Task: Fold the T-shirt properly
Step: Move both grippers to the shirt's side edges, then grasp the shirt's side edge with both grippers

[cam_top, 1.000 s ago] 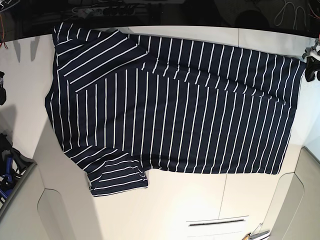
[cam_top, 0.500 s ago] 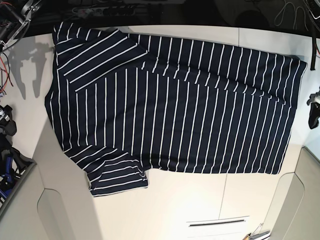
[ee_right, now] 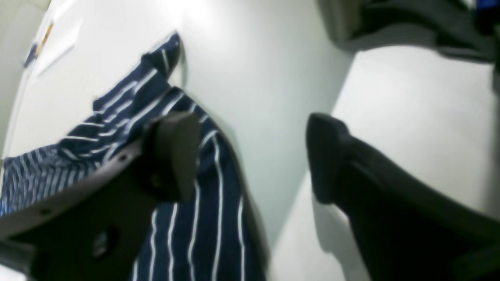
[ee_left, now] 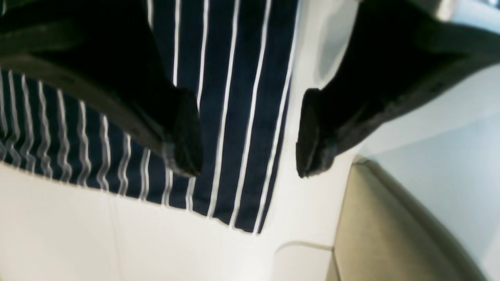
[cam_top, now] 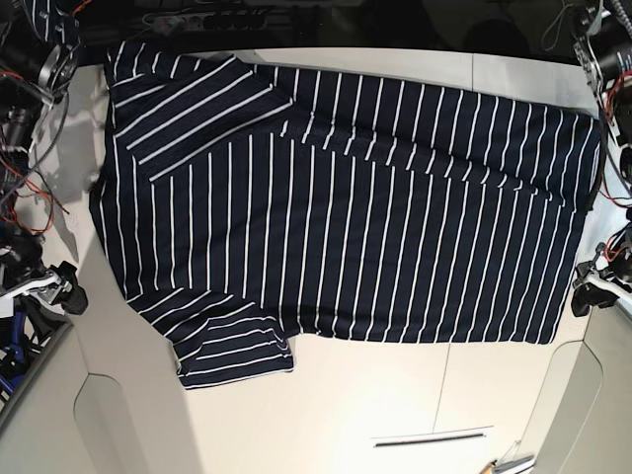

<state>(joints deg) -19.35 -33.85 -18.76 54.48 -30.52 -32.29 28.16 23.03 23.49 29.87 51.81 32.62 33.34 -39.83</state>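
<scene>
**Striped shirt with its far side folded over, both grippers open at its near corners**

On the white table (cam_top: 326, 405), its far side folded over, the T-shirt (cam_top: 346, 217): dark navy with thin white stripes, lying sideways in the base view. Sleeves toward the left, one at the far left corner and one at the near left, the near one slightly rumpled at its edge. Hem along the right side, close to the table's right edge. The edge of the folded-over far side running across the upper right part of the cloth.

At the right of the base view, the left gripper (cam_top: 592, 284), just beside the shirt's near right corner. Seen from its wrist camera, jaws spread wide apart, one finger over the striped cloth, the other over bare table, with the hem corner lying between them below. Nothing pinched; the fingers well above the cloth.

At the left of the base view, the right gripper (cam_top: 54, 291), near the shirt's left edge, apart from the cloth. From its wrist camera, jaws likewise spread wide, one finger above the striped sleeve area, the other above bare table. Nothing held.
</scene>
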